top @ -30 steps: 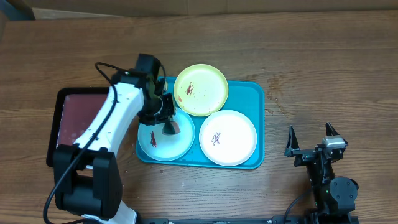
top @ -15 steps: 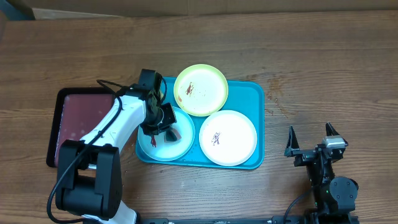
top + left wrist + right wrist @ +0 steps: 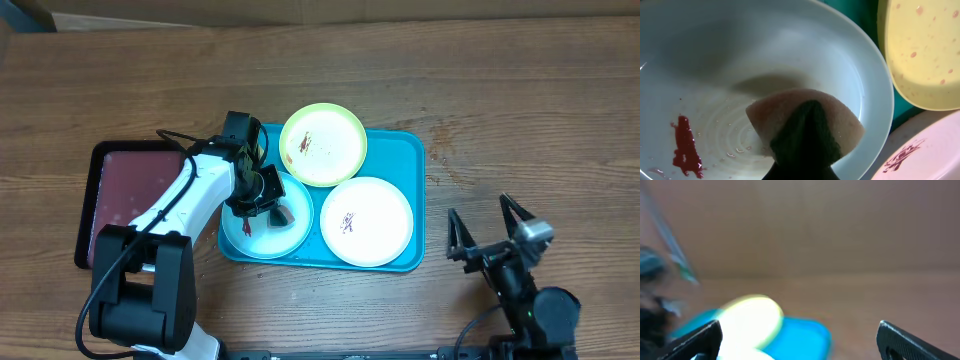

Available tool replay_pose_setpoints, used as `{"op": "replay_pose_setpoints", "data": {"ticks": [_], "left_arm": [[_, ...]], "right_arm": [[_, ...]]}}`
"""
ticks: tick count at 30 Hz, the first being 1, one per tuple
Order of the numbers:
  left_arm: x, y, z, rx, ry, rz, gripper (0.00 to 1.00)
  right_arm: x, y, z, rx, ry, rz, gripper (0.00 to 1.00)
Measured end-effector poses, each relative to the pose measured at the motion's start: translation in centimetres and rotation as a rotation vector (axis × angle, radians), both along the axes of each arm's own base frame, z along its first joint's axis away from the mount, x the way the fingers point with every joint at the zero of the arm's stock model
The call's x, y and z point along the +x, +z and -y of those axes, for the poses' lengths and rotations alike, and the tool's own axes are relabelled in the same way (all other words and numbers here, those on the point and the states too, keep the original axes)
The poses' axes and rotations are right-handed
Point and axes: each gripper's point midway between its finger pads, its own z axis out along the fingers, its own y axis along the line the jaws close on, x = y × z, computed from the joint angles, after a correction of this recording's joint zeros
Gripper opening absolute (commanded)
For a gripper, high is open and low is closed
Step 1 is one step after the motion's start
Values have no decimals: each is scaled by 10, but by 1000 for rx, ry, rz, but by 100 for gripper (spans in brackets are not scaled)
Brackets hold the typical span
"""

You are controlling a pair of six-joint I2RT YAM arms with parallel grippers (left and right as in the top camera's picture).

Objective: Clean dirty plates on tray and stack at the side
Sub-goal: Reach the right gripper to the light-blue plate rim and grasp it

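- Left gripper (image 3: 272, 208): clamped tight on a sponge (image 3: 805, 127), which has slid a little further onto the pale blue plate (image 3: 247, 233); a red smear (image 3: 686, 147) lies beside the sponge, unwiped.
- Right gripper (image 3: 482, 228): spread wide and empty; it has just swung out of its parked pose on the desk (image 3: 500, 100).
- Lime-green plate (image 3: 323, 145) and white plate (image 3: 367, 221): on the turquoise tray (image 3: 412, 150), both stained. Cleaning looks barely begun.

Left arm (image 3: 190, 195): white shell, black joints, black cable (image 3: 163, 198) alongside. Right end effector (image 3: 478, 205): black pointed fingers.
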Motion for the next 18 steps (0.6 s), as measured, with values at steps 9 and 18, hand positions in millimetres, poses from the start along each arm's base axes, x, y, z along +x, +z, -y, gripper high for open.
{"op": "replay_pose_setpoints", "data": {"ticks": [9, 18], "left_arm": [[0, 0, 0, 0, 2, -2, 4], [-7, -1, -1, 5, 1, -29, 4]], "right_arm": [[-59, 131, -12, 150, 157, 420, 100], [-51, 164, -15, -119, 106, -242, 100]]}}
